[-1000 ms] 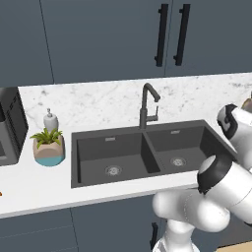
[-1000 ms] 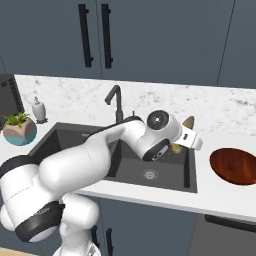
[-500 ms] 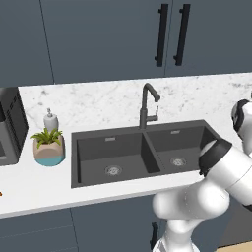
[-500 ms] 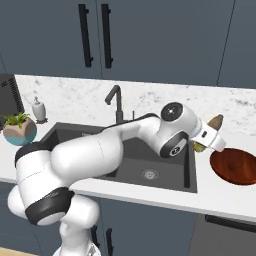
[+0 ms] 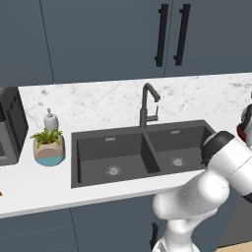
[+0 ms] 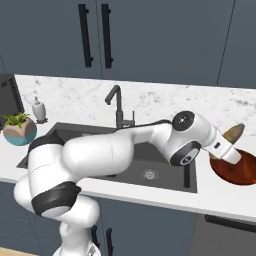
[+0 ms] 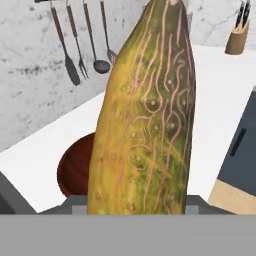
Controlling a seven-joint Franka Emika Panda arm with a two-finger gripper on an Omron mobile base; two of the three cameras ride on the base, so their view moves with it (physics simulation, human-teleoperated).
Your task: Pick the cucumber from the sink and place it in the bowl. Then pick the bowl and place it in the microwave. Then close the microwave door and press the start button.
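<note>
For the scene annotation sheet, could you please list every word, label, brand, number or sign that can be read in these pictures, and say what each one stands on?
None: no readable text shows in any view.
The cucumber bears only pale vein-like lines and dots, not letters.
The soap bottle, the plant pot, the bowl and the black appliance at the counter's left carry no label that can be made out.

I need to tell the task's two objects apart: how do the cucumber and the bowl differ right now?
The cucumber is long, tapered and yellow-green with pale veining; the bowl is round, shallow and dark reddish-brown. The cucumber is held in the hand, lifted off the counter; the bowl rests on the white counter. The cucumber sits above the bowl's edge, not yet inside.
</note>
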